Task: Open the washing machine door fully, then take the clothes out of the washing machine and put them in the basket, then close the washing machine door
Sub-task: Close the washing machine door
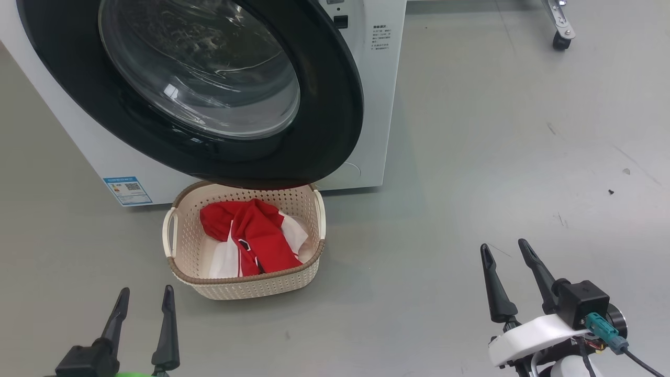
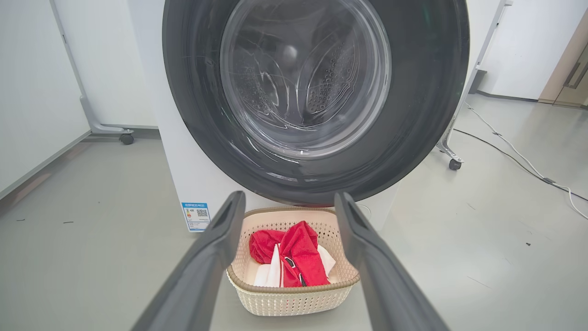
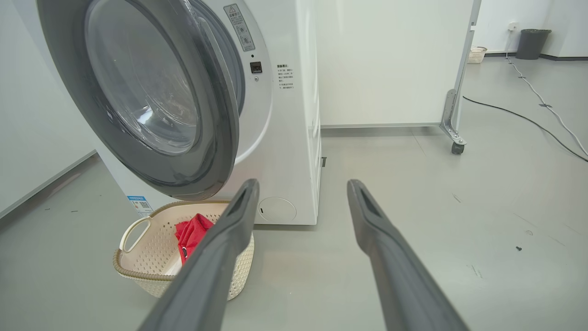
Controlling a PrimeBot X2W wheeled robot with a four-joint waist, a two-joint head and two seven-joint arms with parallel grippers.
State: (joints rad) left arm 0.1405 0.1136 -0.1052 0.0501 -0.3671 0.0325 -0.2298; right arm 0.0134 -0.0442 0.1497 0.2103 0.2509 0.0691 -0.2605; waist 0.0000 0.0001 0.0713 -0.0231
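The white washing machine (image 1: 382, 104) stands at the back. Its black-rimmed glass washing machine door (image 1: 324, 104) stands slightly ajar, with a gap at its right edge in the right wrist view (image 3: 216, 138). Below the door, on the floor, sits the cream basket (image 1: 246, 280), and in it lie the red and white clothes (image 1: 256, 235). Through the door glass (image 2: 303, 78) only bare steel drum shows. My left gripper (image 1: 146, 289) hangs open and empty in front of the basket. My right gripper (image 1: 503, 244) is open and empty too, well to the basket's right above bare floor.
A wheeled frame leg (image 1: 561, 36) stands at the back right beside a white partition (image 3: 390, 59). Cables (image 3: 546, 105) run across the floor on the right, toward a dark bin (image 3: 533, 43). Grey floor lies open between the basket and my right gripper.
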